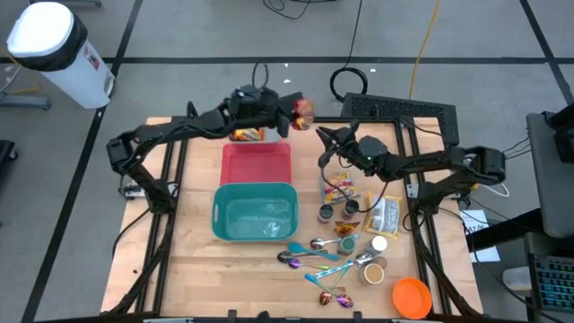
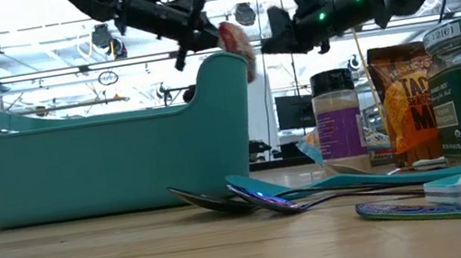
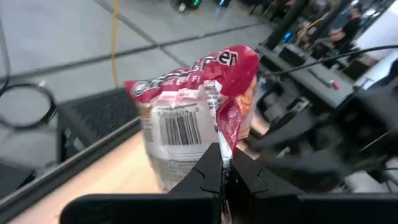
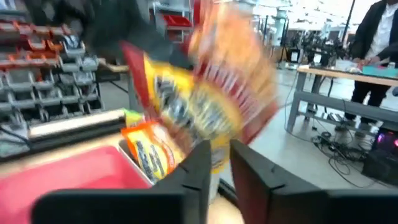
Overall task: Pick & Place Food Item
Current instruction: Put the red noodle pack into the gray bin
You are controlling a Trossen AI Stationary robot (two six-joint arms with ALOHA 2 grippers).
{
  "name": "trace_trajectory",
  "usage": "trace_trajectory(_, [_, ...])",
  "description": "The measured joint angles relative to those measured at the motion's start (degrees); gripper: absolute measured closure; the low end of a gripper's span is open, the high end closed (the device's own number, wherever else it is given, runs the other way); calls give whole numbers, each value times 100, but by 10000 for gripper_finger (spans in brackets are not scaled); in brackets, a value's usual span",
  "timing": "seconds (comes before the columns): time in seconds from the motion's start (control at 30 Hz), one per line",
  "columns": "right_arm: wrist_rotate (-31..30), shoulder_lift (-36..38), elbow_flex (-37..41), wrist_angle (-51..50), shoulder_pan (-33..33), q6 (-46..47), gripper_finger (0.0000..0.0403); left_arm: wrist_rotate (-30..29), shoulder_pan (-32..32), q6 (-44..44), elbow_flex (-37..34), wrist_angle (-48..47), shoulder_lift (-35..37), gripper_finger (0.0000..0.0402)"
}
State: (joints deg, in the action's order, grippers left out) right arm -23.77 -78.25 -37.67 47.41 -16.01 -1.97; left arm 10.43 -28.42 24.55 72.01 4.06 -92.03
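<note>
Snack bag pinched in left tool above the table's far edge

Left tool [image 3: 222,177] has its fingers pressed together on the crimped edge of a red and clear snack bag [image 3: 193,106], barcode side facing the wrist camera. From above, that tool [image 1: 289,109] sits at the far middle of the table [image 1: 193,269], with the bag [image 1: 305,109] hanging off its tip, just past the far end of the pink bin [image 1: 256,161]. In the low view the bag [image 2: 236,44] hangs in the air above the rim of the teal bin [image 2: 106,157], touching nothing below it.

Right tool [image 1: 325,139] hovers close beside the bag, on its right and slightly nearer. Its fingers [image 4: 196,165] stand a narrow gap apart in its wrist view, with the bag [image 4: 217,93] just ahead of them; whether they touch it I cannot tell.

Another orange packet [image 1: 247,135] lies at the far end of the pink bin. The teal bin [image 1: 256,213] sits just nearer than the pink one, the two touching or nearly so. To the right are jars [image 1: 336,211], a pouch [image 1: 384,215], spoons [image 1: 314,256] and an orange lid [image 1: 412,296] near the front corner. A person [image 4: 376,37] stands at a bench in the room beyond.
</note>
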Motion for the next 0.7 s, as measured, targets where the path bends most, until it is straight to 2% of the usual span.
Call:
trace_trajectory(0.17, [128, 709, -8, -919, -2, 167, 286, 307, -404, 1, -3, -770, 400, 398])
trace_trajectory(0.33, [150, 1124, -8, -1358, 1, 303, 252, 492, -839, 25, -153, -1252, 476, 398])
trace_trajectory(0.43, [145, 1160, -6, -1425, 0, 297, 243, 789, -1057, 178, -361, -1209, 478, 398])
trace_trajectory(0.7, [142, 1162, -4, -1680, 0, 299, 246, 1093, -1451, 432, -980, -916, 479, 399])
